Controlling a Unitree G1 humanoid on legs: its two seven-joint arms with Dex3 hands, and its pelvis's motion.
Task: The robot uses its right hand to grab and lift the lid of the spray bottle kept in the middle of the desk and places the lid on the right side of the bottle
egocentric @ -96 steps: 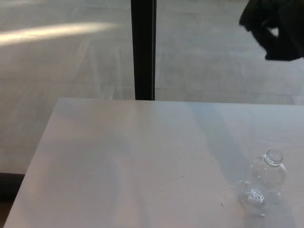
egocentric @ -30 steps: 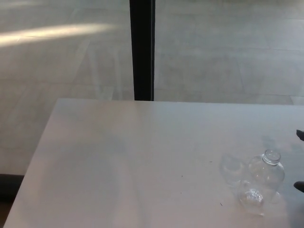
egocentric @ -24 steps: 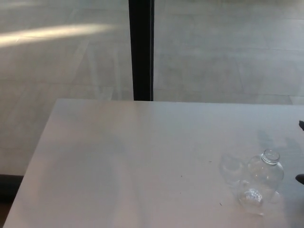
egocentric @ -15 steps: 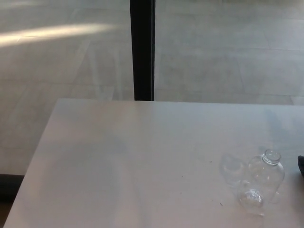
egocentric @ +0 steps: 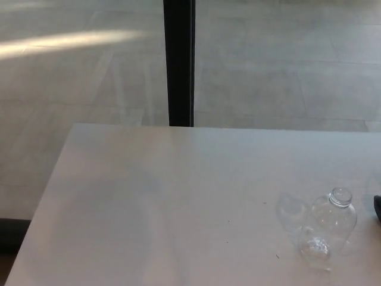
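A clear spray bottle (egocentric: 331, 229) stands near the desk's front right, and its neck (egocentric: 341, 196) is open with no lid on it. Just to its left in the picture, a faint rounded shape (egocentric: 290, 212) lies on the white desk (egocentric: 166, 202). It looks like the bottle's shadow, close beside it. Only a black sliver of my right hand (egocentric: 378, 210) shows at the picture's right edge, level with the bottle and apart from it. The rest of that hand is cut off. My left hand does not show.
A black vertical post (egocentric: 178, 62) rises behind the desk's far edge. Grey floor lies beyond it. The desk's left edge runs diagonally down to the lower left corner. A few small dark specks (egocentric: 277, 256) dot the desktop near the bottle.
About three seconds ago my right hand was high at the top right; now only a sliver shows low at the right edge. The faint shape left of the bottle has appeared since then.
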